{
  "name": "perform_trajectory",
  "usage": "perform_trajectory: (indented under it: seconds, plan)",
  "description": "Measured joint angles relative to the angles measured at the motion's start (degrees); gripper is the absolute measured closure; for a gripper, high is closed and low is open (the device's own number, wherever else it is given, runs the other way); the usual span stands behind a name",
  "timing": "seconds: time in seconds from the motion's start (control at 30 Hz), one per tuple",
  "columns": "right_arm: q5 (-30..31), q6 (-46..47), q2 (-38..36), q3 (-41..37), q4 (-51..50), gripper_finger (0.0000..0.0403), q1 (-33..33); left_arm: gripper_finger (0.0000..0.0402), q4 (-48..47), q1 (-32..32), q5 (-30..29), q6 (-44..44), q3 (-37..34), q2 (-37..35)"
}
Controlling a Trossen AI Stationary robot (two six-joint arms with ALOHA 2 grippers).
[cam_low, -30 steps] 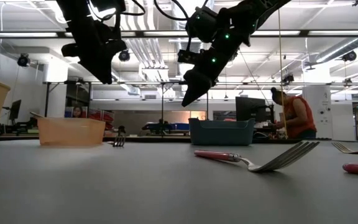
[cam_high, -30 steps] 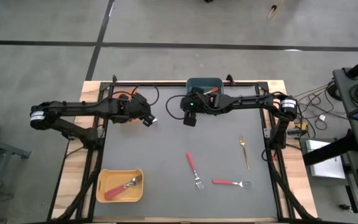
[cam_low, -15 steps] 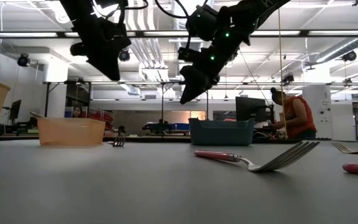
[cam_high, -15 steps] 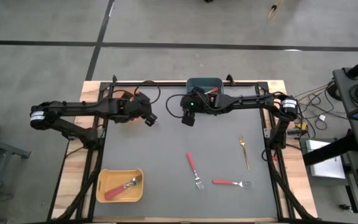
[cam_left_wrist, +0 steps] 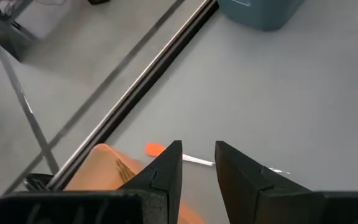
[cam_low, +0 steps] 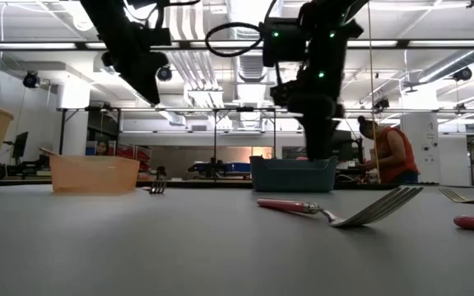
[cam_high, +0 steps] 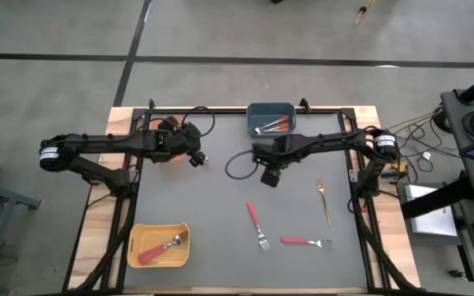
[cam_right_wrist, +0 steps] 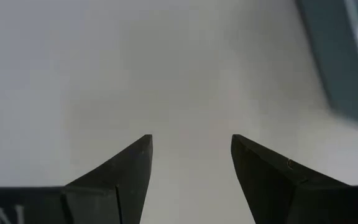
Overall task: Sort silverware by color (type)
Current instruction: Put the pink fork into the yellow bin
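Two red-handled forks [cam_high: 257,224] [cam_high: 307,242] and a gold fork [cam_high: 324,200] lie flat on the grey table at the near right. My right gripper [cam_high: 270,176] hangs open over bare table between them and the blue-grey bin [cam_high: 271,119], which holds orange-handled forks. My left gripper [cam_high: 195,159] stands open above the table beside the orange bin [cam_high: 164,130]. Below it an orange-handled fork [cam_left_wrist: 194,160] lies on the table next to that bin. The yellow bin [cam_high: 159,244] holds a red-handled fork.
A black rail [cam_left_wrist: 148,74] runs along the table's far edge. Wooden borders [cam_high: 97,238] flank the grey mat. Open mat lies in the middle, and the yellow bin stands at the near left. A person [cam_low: 389,152] sits in the room beyond the table.
My right gripper has swung from beside the blue-grey bin toward the table's near edge and a little right. It has tipped from slanting to pointing almost straight down, and it stays open. My left gripper has rolled about its own line without leaving its place.
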Motion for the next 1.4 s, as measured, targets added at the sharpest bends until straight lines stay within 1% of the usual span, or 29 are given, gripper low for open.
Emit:
perform_trajectory:
  seconds: [0.1, 0.27, 0.33, 0.43, 0.5, 0.67, 0.8, 0.87, 0.93, 1.03, 1.1, 1.17, 1.2, 1.23, 1.4]
  plan:
    - [-2.62, 4.89, -0.52, 0.00, -5.50, 0.0193, 1.12, 0.0324, 0.02, 0.05, -0.61, 1.83, 0.00, 0.00]
    - [-8.60, 11.81, -1.82, -0.01, -9.87, 0.0193, 2.37, 0.0324, 0.04, 0.08, -6.48, 5.53, 0.00, 0.00]
    - [-11.67, 13.03, -2.27, -0.01, -10.16, 0.0193, 3.20, 0.0324, 0.04, 0.13, -7.85, 7.59, 0.00, 0.00]
    - [-16.18, 12.10, -2.51, -0.02, -9.98, 0.0193, 5.20, 0.0324, 0.06, 0.25, -8.11, 9.92, 0.00, 0.00]
    - [-16.65, 10.62, -2.53, -0.03, -9.96, 0.0193, 7.44, 0.0324, 0.22, 0.33, -8.72, 10.77, 0.00, 0.00]
    - [-15.02, 8.07, -2.24, -0.39, -9.26, 0.0193, 15.50, 0.0324, 1.13, 0.61, -9.71, 10.83, 0.00, 0.00]
    - [-13.80, 12.12, -2.24, -0.39, -5.49, 0.0193, 20.41, 0.0324, 2.23, 0.59, -9.54, 10.86, 0.00, 0.00]
    - [-13.45, 14.94, -2.22, -0.35, -5.21, 0.0193, 21.31, 0.0324, 2.66, 0.59, -7.17, 11.82, 0.00, 0.00]
    - [-13.18, 16.46, -2.22, -0.35, -5.30, 0.0193, 22.12, 0.0324, 3.79, 0.53, -1.22, 14.18, 0.00, 0.00]
    - [-12.45, 16.55, -2.24, -0.35, -5.18, 0.0193, 23.39, 0.0324, 6.78, 0.40, 12.23, 18.25, 0.00, 0.01]
    - [-10.63, 15.44, -2.24, -0.35, -4.79, 0.0193, 24.03, 0.0324, 8.59, 0.02, 22.18, 21.10, 0.00, 0.07]
    - [-8.46, 13.80, -2.24, -0.35, -3.85, 0.0193, 24.69, 0.0324, 10.92, -1.10, 29.87, 23.38, -0.29, 0.09]
    - [-7.32, 12.93, -2.24, -0.35, -3.57, 0.0193, 25.04, 0.0324, 12.49, -1.93, 32.54, 24.12, -0.46, 0.09]
    - [-6.40, 12.21, -2.25, -0.35, -3.55, 0.0193, 25.43, 0.0324, 14.00, -3.06, 33.83, 24.53, -0.62, 0.10]
    - [-2.45, 9.49, -2.44, -0.35, -2.44, 0.0193, 27.54, 0.0324, 20.27, -9.78, 33.97, 27.95, -0.72, 0.50]
